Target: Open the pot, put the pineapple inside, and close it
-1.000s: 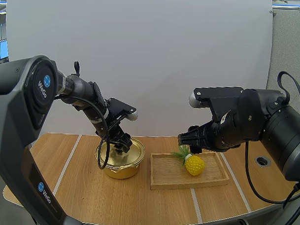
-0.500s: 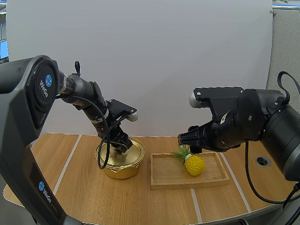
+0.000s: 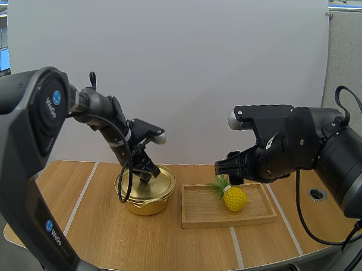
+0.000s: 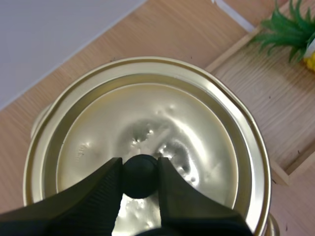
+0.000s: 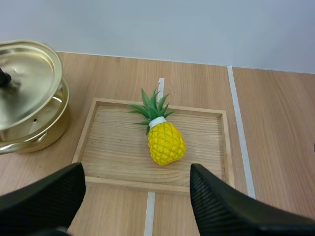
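Observation:
A gold pot stands on the table left of a wooden tray. My left gripper is over it, its fingers pinching the black knob of the gold lid. In the right wrist view the lid sits askew on the pot, with a gap at the rim on the tray side. A yellow pineapple with green leaves lies on the tray. My right gripper hangs open above it, and the pineapple shows between and beyond its fingers on the tray.
White tape lines cross the wooden table. A round hole sits in the tabletop right of the tray. Bare wood lies in front of the pot and tray up to the curved front edge.
My left gripper's fingers have closed from wide apart onto the lid's knob, and the lid has shifted slightly. The right arm and pineapple have not moved.

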